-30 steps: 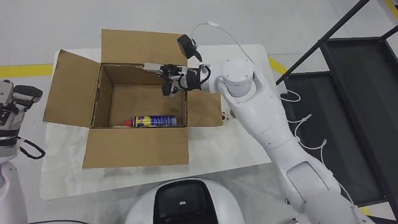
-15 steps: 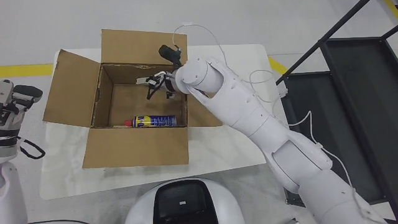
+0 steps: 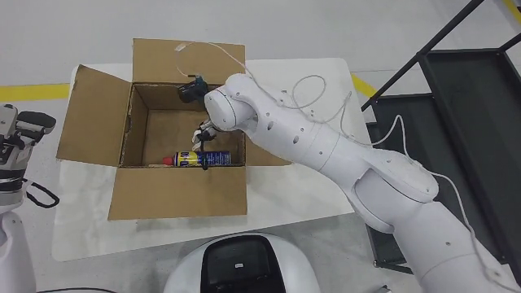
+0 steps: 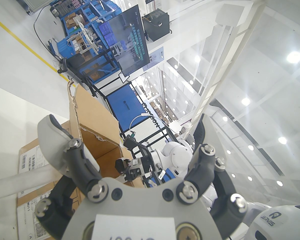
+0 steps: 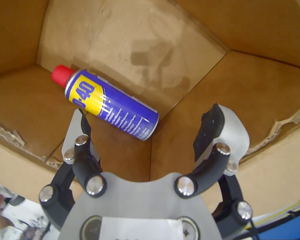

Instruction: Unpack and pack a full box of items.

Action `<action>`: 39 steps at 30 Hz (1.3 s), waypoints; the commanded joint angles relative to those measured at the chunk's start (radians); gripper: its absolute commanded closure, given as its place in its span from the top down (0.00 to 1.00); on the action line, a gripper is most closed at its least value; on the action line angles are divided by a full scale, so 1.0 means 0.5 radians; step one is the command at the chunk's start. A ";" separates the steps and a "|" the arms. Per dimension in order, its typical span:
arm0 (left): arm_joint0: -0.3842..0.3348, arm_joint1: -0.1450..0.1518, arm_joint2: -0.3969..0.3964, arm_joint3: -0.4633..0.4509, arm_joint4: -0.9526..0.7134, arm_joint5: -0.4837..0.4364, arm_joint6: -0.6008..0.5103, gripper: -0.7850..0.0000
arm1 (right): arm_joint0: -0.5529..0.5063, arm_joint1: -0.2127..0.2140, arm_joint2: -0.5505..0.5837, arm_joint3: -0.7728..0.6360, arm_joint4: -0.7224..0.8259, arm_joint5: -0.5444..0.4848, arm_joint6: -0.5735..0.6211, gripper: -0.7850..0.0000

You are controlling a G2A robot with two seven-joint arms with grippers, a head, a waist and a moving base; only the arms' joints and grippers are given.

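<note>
Top view looks down on the box [image 3: 89, 114]; right wrist view peers closely inside it; left wrist view faces the ceiling [image 4: 265, 51].

A white table [image 3: 89, 232] stands on a pale grey floor, with a yellow floor line [image 3: 32, 92] running off to its left and a black metal rack [image 3: 480, 114] with dark shelves just beside its right edge. In the left wrist view, a large dark screen [image 4: 131, 41] hangs beside blue shelving [image 4: 90, 38] crowded with small goods, under a high white ceiling with bright round lights.
</note>
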 commanded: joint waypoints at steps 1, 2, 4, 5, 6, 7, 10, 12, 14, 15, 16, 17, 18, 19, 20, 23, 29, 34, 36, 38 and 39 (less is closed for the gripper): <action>0.000 0.000 0.000 0.000 0.000 0.000 0.000 1.00 | 0.006 -0.014 -0.039 -0.006 -0.036 -0.082 0.043 1.00; 0.000 0.000 0.000 0.000 0.000 0.000 0.000 1.00 | 0.009 -0.024 -0.057 -0.007 -0.053 -0.107 0.050 1.00; 0.000 0.000 0.000 0.000 0.000 0.000 0.000 1.00 | 0.018 -0.047 -0.109 -0.008 -0.127 -0.172 0.047 1.00; 0.000 0.000 0.000 0.000 0.000 0.000 0.000 1.00 | 0.025 -0.060 -0.129 -0.005 -0.161 -0.185 0.038 1.00; 0.000 0.000 0.000 0.000 0.000 0.000 0.000 1.00 | 0.040 -0.073 -0.166 -0.008 -0.232 -0.226 0.029 1.00; 0.000 0.000 0.000 0.000 0.000 0.000 0.000 1.00 | 0.047 -0.085 -0.192 0.002 -0.277 -0.261 0.024 1.00; 0.000 0.000 0.000 0.000 0.000 0.000 0.000 1.00 | 0.065 -0.126 -0.230 0.057 -0.314 -0.347 0.057 1.00; 0.000 0.000 0.000 0.000 0.000 0.000 0.000 1.00 | 0.077 -0.153 -0.240 0.104 -0.305 -0.412 0.089 1.00; 0.000 0.000 0.000 0.000 0.000 0.000 0.000 1.00 | 0.085 -0.177 -0.215 0.142 -0.214 -0.548 0.087 1.00; 0.000 0.000 0.000 0.000 0.000 0.000 0.000 1.00 | 0.085 -0.177 -0.215 0.142 -0.214 -0.548 0.087 1.00; 0.000 0.000 0.000 0.000 0.000 0.000 0.000 1.00 | 0.085 -0.177 -0.215 0.142 -0.214 -0.548 0.087 1.00; 0.000 0.000 0.000 0.000 0.000 0.000 0.000 1.00 | 0.085 -0.177 -0.215 0.142 -0.214 -0.548 0.087 1.00; 0.000 0.000 0.000 0.000 0.000 0.000 0.000 1.00 | 0.085 -0.177 -0.215 0.142 -0.214 -0.548 0.087 1.00; 0.000 0.000 0.000 0.000 0.000 0.000 0.000 1.00 | 0.085 -0.177 -0.215 0.142 -0.214 -0.548 0.087 1.00; 0.000 0.000 0.000 0.000 0.000 0.000 0.000 1.00 | 0.085 -0.177 -0.215 0.142 -0.214 -0.548 0.087 1.00; 0.000 0.000 0.000 0.000 0.000 0.000 0.000 1.00 | 0.085 -0.177 -0.215 0.142 -0.214 -0.548 0.087 1.00; 0.000 0.000 0.000 0.000 0.000 0.000 0.000 1.00 | 0.085 -0.185 -0.278 0.078 -0.337 -0.613 0.129 1.00; 0.000 0.000 0.000 0.000 0.000 0.000 0.000 1.00 | 0.122 -0.219 -0.295 0.075 -0.381 -0.750 0.271 1.00; 0.000 0.000 0.000 0.000 0.000 0.000 0.000 1.00 | 0.140 -0.234 -0.283 0.110 -0.363 -0.815 0.291 1.00; 0.000 0.000 0.000 0.000 0.000 0.000 0.000 1.00 | 0.162 -0.255 -0.279 0.166 -0.345 -0.887 0.325 1.00; 0.000 0.000 0.000 0.000 0.000 0.000 0.000 1.00 | 0.172 -0.267 -0.278 0.198 -0.329 -0.927 0.332 1.00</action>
